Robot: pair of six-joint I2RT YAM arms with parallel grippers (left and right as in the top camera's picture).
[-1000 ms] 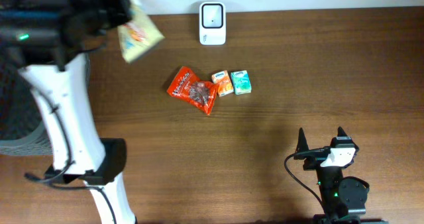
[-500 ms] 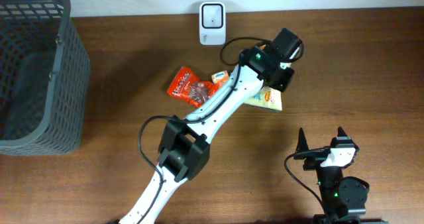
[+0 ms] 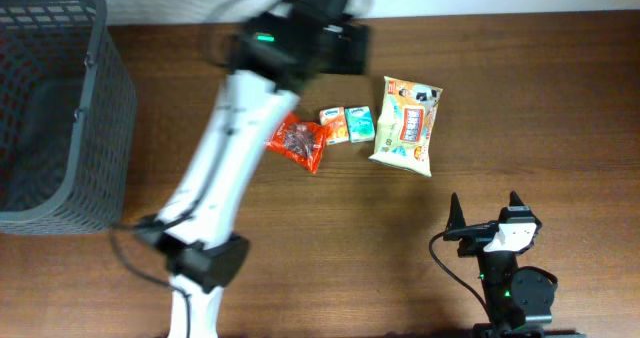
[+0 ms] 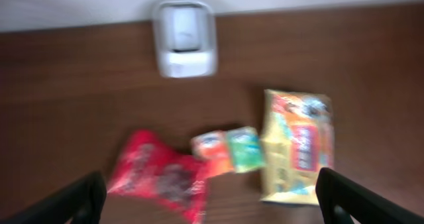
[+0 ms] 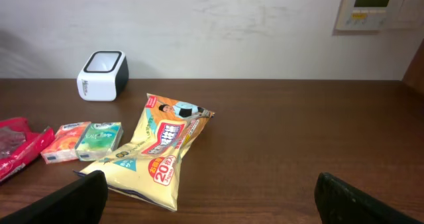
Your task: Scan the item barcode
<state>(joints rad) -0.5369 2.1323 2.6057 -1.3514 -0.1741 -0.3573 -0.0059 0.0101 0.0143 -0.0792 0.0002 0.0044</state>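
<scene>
The yellow snack bag (image 3: 405,125) is now released by the left gripper (image 4: 211,201) onto the worktop (image 3: 520,98), at three o'clock of the tissue packs (image 3: 360,124). The right gripper (image 3: 485,213) is also held with jaws spread, empty. Its scan is judged finished.

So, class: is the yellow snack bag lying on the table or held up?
Lying flat: the yellow snack bag rests on the table beside the green pack, with nothing gripping it.

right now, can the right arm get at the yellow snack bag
Probably yes: the yellow snack bag lies on the table ahead of the right arm, whose jaws stand open, with nothing between them.
</scene>
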